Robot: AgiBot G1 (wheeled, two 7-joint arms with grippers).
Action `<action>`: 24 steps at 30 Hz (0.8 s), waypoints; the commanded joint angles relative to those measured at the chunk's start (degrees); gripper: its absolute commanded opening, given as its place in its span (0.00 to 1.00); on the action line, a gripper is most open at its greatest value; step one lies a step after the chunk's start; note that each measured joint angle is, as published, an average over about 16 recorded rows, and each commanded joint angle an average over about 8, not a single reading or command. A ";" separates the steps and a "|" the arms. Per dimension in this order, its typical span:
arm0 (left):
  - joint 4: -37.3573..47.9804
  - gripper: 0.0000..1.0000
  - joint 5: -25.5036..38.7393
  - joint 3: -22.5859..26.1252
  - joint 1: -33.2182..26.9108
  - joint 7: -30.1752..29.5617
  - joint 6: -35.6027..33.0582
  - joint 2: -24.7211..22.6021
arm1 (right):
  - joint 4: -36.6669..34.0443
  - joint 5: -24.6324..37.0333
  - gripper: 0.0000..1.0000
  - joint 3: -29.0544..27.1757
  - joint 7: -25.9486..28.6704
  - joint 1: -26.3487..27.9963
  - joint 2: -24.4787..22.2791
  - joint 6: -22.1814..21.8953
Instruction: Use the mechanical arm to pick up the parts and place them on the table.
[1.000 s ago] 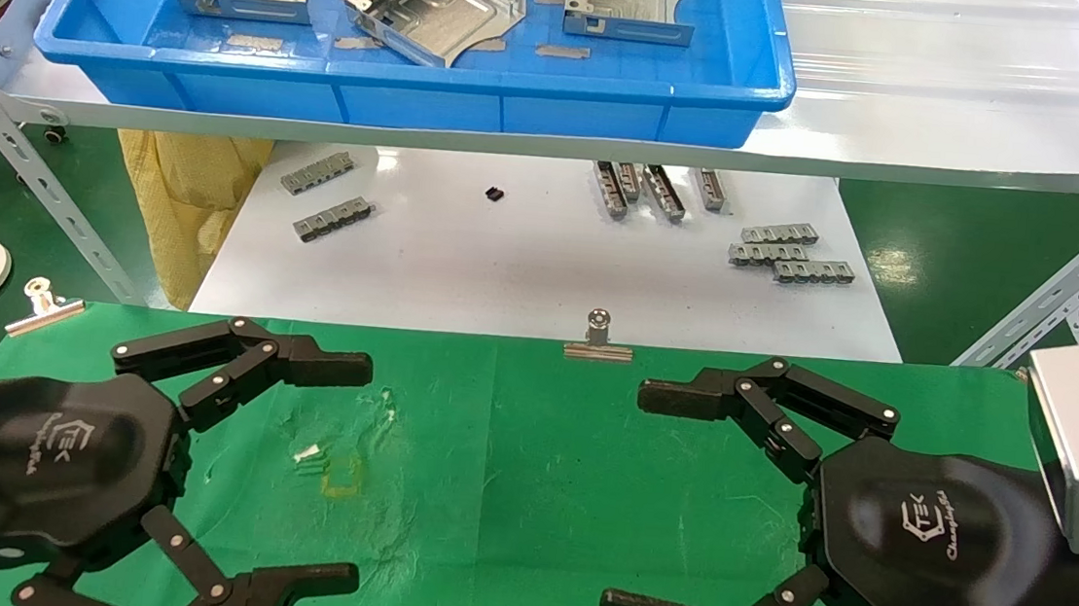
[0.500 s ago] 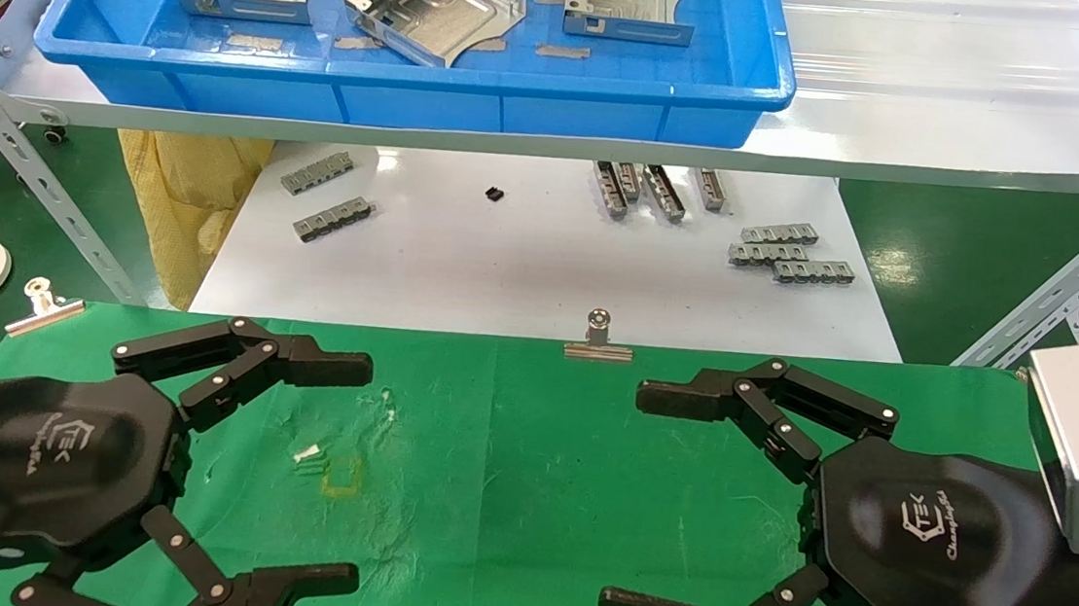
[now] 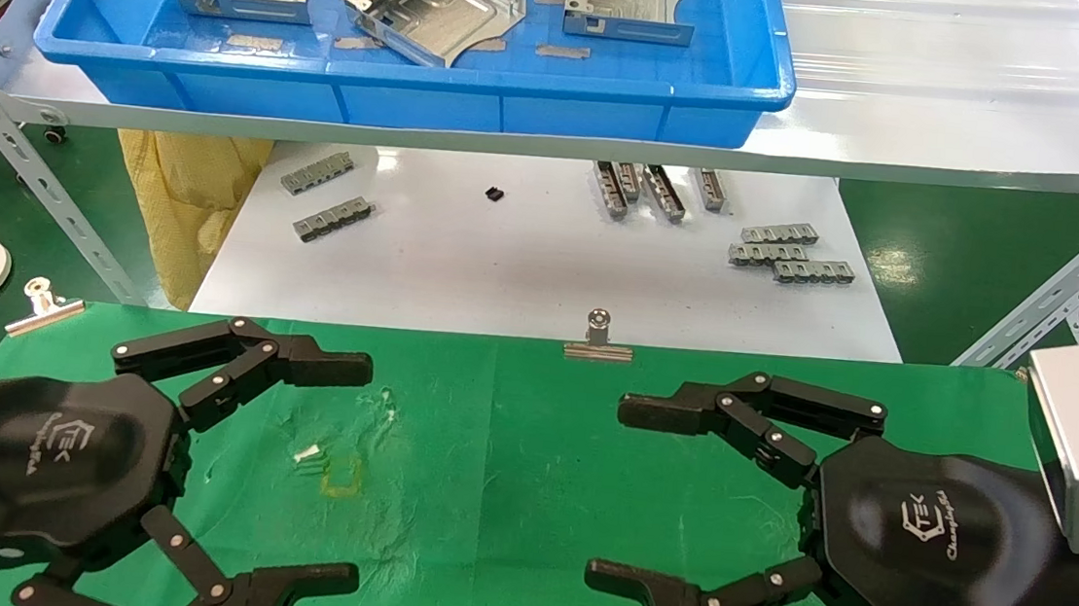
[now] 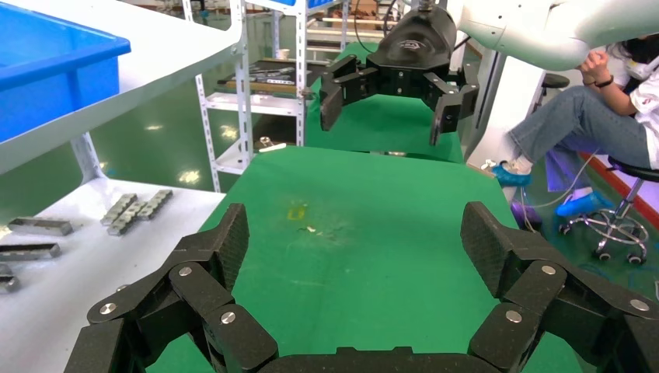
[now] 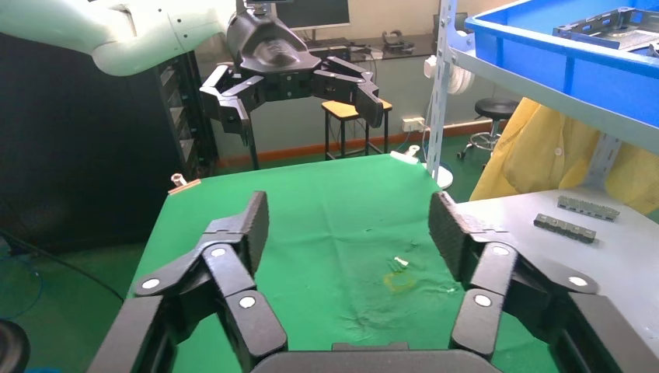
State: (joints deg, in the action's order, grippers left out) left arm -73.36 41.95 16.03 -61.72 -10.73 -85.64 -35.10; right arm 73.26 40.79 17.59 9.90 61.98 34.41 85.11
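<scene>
Parts (image 3: 434,3), three silver brackets, lie flat in the far blue tray (image 3: 401,96) on the shelf; the middle one sits skewed, curved notch toward near-right. Both the left end effector (image 3: 359,473) and right end effector (image 3: 616,490) hover open and empty over the near green bench (image 3: 506,456). Nothing is picked yet; the right end effector is starting to close over the bench.
</scene>
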 commanded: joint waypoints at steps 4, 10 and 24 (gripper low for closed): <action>0.00 1.00 0.00 0.00 0.00 0.00 0.00 0.00 | 0.00 0.00 0.00 0.00 0.00 0.00 0.00 0.00; 0.00 1.00 0.00 0.00 0.00 0.00 0.00 0.00 | 0.00 0.00 0.00 0.00 0.00 0.00 0.00 0.00; -0.02 1.00 -0.05 -0.04 -0.05 -0.01 0.04 0.01 | 0.00 0.00 0.00 0.00 0.00 0.00 0.00 0.00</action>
State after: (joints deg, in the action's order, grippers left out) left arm -73.20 41.83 15.84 -62.63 -11.08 -85.14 -35.30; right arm 73.25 40.79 17.59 9.90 61.98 34.41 85.11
